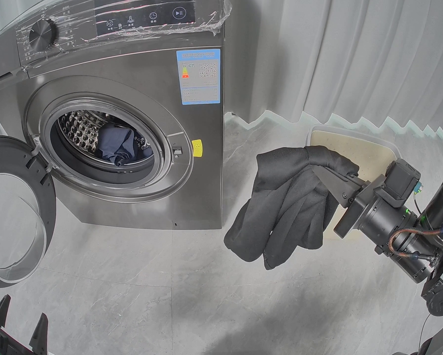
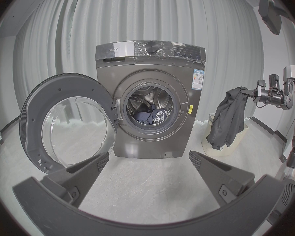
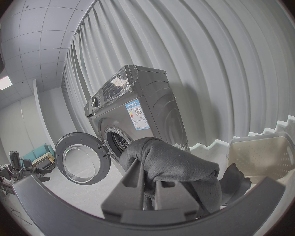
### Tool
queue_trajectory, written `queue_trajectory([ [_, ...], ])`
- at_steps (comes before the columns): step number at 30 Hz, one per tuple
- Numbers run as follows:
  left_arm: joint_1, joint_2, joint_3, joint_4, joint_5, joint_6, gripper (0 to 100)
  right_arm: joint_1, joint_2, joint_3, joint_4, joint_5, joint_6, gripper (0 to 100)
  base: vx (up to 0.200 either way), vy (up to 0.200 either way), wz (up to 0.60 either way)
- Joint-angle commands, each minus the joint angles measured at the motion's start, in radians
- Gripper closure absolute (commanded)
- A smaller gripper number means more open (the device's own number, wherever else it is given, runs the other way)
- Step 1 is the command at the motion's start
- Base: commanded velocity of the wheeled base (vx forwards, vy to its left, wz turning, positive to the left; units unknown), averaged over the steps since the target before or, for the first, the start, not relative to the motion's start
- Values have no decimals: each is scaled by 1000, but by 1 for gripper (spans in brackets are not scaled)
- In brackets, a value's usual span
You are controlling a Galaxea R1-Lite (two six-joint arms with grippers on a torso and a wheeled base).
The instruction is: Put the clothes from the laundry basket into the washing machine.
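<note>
The right pincer (image 1: 326, 173), clamped shut on the black garment (image 1: 280, 208) hanging lengthwise beneath it, has the drum (image 1: 83, 130) of the washing machine (image 1: 201, 183) open well off to its left.

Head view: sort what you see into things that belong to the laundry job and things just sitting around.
Belongs to the job:
black garment, clamped in the right gripper
laundry basket
washing machine, door open
dark blue clothes in its drum

Just around:
curtain
plastic wrap on the machine's top
left gripper, open, holding nothing
</note>
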Motion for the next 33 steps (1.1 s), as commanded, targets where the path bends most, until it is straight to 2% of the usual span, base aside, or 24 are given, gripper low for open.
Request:
queue_trajectory([
  [1,1,-13,16,0,0,-1,0,0,0,0,-1,0,0,100,-200,0,0],
  [11,1,-13,16,0,0,-2,0,0,0,2,-1,0,0,100,-200,0,0],
  [20,1,-13,16,0,-2,-1,0,0,0,2,1,0,0,100,0,0,0],
  [33,1,-13,16,0,-2,-1,0,0,2,2,1,0,0,100,0,200,0],
])
